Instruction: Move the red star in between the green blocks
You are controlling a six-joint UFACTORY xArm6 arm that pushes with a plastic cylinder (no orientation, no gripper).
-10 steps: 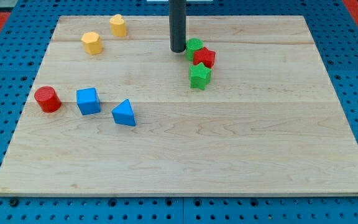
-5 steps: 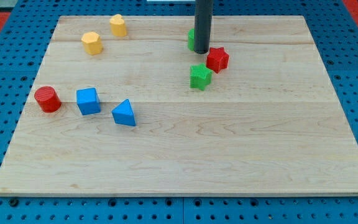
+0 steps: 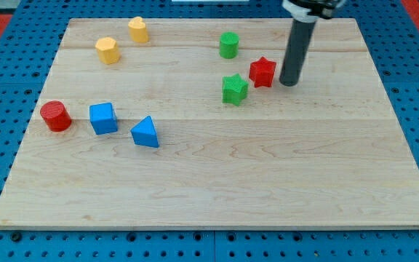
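The red star point(image 3: 263, 71) lies on the wooden board, right of the line between the two green blocks. The green cylinder point(image 3: 229, 44) stands up and to its left. The green star point(image 3: 234, 89) lies down and to its left. My tip point(image 3: 289, 83) is on the board just right of the red star, a small gap apart from it. The dark rod rises from there toward the view's top.
Two yellow blocks point(image 3: 108, 50) point(image 3: 138, 30) sit at the top left. A red cylinder point(image 3: 55, 116), a blue cube point(image 3: 103, 118) and a blue triangular block point(image 3: 145, 132) sit at the left. The board's edge point(image 3: 209, 225) runs along the bottom.
My tip has moved from left of the green cylinder, past it, to the right of the red star. The red star has been pushed right, away from the green blocks.
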